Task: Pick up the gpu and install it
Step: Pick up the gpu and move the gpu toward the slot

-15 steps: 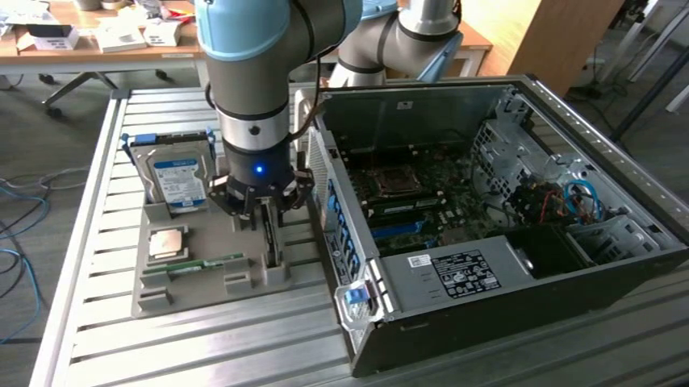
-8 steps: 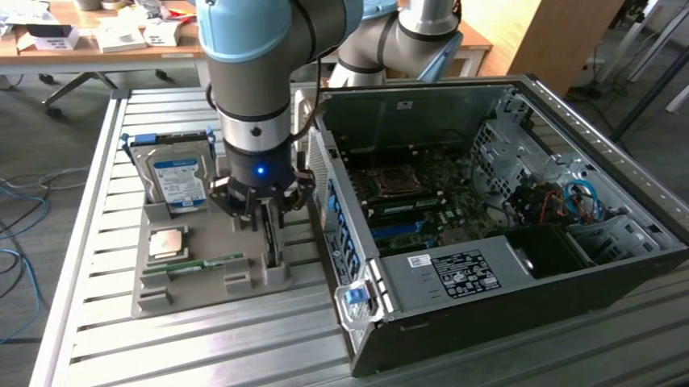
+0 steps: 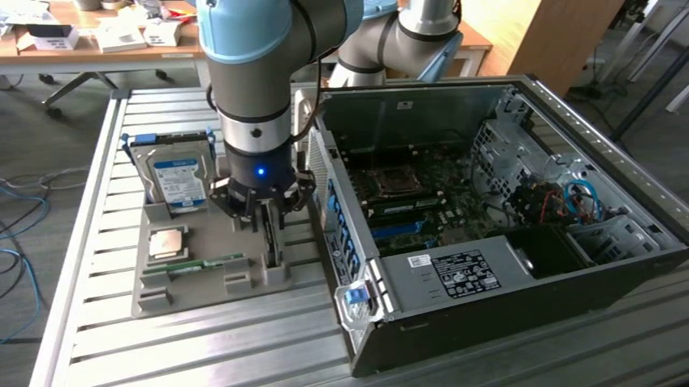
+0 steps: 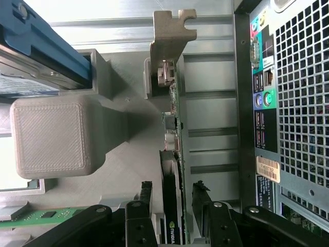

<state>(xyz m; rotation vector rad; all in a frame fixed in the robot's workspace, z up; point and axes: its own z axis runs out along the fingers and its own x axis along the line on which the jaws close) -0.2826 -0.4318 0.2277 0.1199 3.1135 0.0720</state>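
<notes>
- The end effector (image 3: 267, 232) hangs low over the gray holder (image 3: 205, 284), which lies on the slatted metal surface (image 3: 215, 343) beside the open computer case (image 3: 485, 210).
- The gpu (image 3: 273, 251) stands on its long edge in a narrow slot of the holder, along the holder's edge that faces the case. Probably it is kept upright like this so that two fingers can come down on both flat faces.
- In the wrist view the gpu (image 4: 172, 170) runs straight away from the camera, and its silver bracket (image 4: 172, 31) is at the far end.
- The end effector (image 4: 172, 186) is released. Its fingers (image 4: 146, 203) stand one on each side of the card, and a small gap shows on both sides, so they straddle the card without pressing it.
- The card is not lifted; it sits in its slot and nothing is installed in the case yet.
- The hard drive (image 3: 177, 181) with the blue-white label leans in its own cradle at the holder's far edge, and the green memory stick (image 3: 199, 264) stands on its long edge near the holder's middle. Both are apart from the fingers.
- The case lies on its side with the cover off, so the board inside is open from above. Its rear panel (image 4: 262, 103) with the ports is just beside the card's slot.
</notes>
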